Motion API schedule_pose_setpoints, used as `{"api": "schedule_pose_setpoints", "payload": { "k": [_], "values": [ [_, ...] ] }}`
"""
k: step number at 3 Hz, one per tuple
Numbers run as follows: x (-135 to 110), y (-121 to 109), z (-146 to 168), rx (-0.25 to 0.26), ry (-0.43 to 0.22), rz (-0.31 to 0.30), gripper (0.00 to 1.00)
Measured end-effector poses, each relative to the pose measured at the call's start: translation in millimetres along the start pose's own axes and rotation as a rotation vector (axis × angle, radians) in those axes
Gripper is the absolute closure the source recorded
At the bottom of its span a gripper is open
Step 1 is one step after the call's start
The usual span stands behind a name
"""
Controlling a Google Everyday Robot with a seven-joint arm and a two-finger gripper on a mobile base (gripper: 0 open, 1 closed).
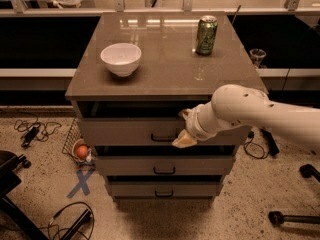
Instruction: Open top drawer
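The top drawer (125, 131) is the uppermost of three grey-taupe fronts in the cabinet, with a small black bar handle (163, 137) at its centre. A dark gap shows between its front and the cabinet top. My gripper (184, 133) is at the end of the white arm (250, 111) that reaches in from the right. It sits against the drawer front just right of the handle, and its pale tip hangs over the lower edge of the front.
On the cabinet top (165, 69) stand a white bowl (121, 58) and a green can (206, 35). Two shallower drawers (162, 166) lie below. On the floor are cables (30, 131), a blue tape cross (81, 183), a wire basket with an orange ball (81, 151) and chair bases (295, 216).
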State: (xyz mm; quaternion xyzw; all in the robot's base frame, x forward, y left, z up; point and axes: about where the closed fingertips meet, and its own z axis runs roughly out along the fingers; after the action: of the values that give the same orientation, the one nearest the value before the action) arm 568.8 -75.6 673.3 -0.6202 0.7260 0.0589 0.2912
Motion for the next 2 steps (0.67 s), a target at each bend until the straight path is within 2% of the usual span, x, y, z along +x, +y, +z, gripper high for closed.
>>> {"api": "schedule_pose_setpoints", "payload": {
  "k": [2],
  "values": [
    [0.2,-2.2,-2.9,-0.002,0.007,0.003,0.95]
  ]
}}
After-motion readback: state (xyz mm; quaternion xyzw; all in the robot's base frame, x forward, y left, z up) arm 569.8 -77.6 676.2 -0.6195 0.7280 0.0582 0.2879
